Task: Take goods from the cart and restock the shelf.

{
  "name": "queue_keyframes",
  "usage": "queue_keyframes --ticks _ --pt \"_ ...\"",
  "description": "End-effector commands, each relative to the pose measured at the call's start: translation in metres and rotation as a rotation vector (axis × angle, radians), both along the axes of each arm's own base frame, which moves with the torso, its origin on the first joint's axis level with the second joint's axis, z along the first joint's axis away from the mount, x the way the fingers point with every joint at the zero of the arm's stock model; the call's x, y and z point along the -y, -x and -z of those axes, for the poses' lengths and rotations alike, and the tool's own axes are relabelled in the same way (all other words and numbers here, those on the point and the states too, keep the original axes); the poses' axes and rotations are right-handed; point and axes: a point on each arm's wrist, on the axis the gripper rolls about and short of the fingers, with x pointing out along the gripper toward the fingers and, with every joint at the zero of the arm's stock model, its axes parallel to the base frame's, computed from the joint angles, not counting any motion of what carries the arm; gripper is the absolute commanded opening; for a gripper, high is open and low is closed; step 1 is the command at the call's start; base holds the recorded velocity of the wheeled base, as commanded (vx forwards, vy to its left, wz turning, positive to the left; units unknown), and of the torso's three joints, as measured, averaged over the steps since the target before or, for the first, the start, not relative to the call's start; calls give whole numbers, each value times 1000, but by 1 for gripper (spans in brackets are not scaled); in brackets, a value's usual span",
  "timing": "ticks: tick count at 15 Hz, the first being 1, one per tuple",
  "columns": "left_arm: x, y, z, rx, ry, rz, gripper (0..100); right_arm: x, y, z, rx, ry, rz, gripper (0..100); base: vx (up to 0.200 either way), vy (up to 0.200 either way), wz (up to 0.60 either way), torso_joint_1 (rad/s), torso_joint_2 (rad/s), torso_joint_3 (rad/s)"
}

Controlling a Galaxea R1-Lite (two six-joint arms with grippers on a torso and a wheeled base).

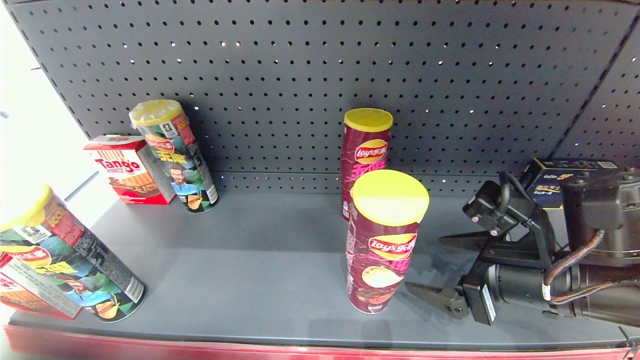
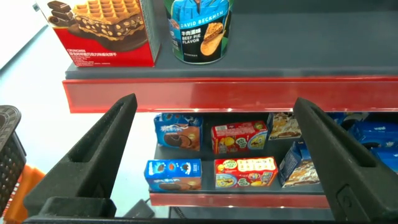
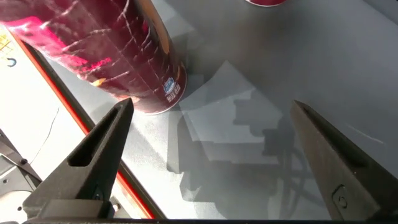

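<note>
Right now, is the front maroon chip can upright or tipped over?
Upright. The front maroon can stands on its base on the shelf, yellow lid on top; the open right tool sits beside it, not touching.

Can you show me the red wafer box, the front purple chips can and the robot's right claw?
red wafer box (image 1: 127, 172), head view, front face.
front purple chips can (image 1: 382, 247), head view, label middle.
right gripper (image 1: 425, 263), head view, midway between its open fingertips.

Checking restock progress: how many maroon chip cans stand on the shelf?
2. The front can stands near the shelf edge, beside the right gripper; the rear can stands behind it.
</note>
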Motion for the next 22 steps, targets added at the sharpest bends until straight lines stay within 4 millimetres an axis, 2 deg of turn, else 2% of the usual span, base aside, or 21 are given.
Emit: queue_keyframes --ticks 1,18,20,22 --pt "0 0 0 -2 0 1 100 4 0 -3 9 -7 11 100 0 0 0 0 0 0" --pt "0 0 0 -2 0 -1 100 -6 -7 3 -4 2 -5 100 0 0 0 0 0 0" --pt "0 0 0 -2 0 -1 100 1 -4 -2 18 -13 17 100 0 0 0 0 0 0" --pt "0 0 0 -2 -1 1 100 26 0 -21 86 -60 97 100 0 0 0 0 0 0"
